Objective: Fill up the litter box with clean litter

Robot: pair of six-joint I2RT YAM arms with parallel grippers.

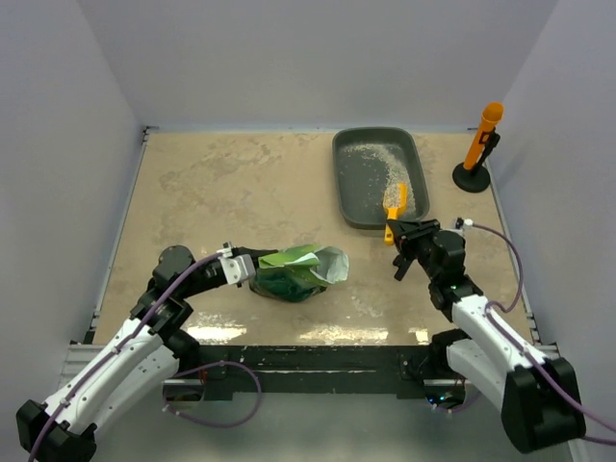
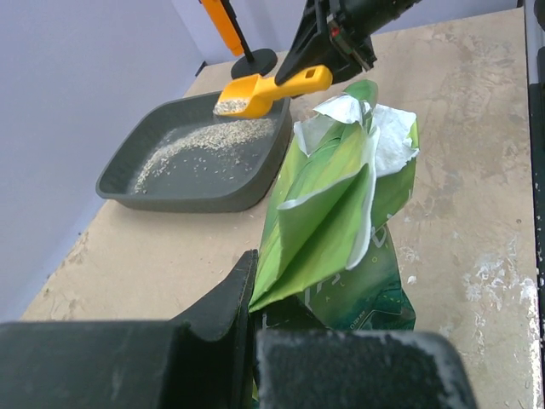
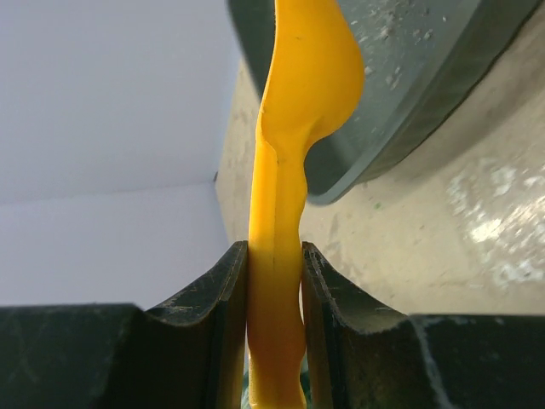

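The dark grey litter box (image 1: 352,183) (image 2: 128,183) (image 3: 443,94) lies at the back right, with a streak of pale clean litter (image 1: 377,152) (image 2: 200,141) on its floor. My right gripper (image 1: 400,243) (image 3: 274,281) is shut on the handle of an orange scoop (image 1: 394,204) (image 2: 260,90) (image 3: 294,111). The scoop's bowl is over the box's near right corner and carries some granules. Nearer the middle, my left gripper (image 1: 252,271) (image 2: 247,319) is shut on the upper edge of the green bag (image 1: 300,272) (image 2: 341,213), whose torn white-lined mouth points toward the box.
An orange-handled tool stands in a black round base (image 1: 474,171) (image 2: 247,61) at the back right corner. White walls close the table on three sides. Spilled granules dust the tabletop (image 1: 375,303) beside the bag.
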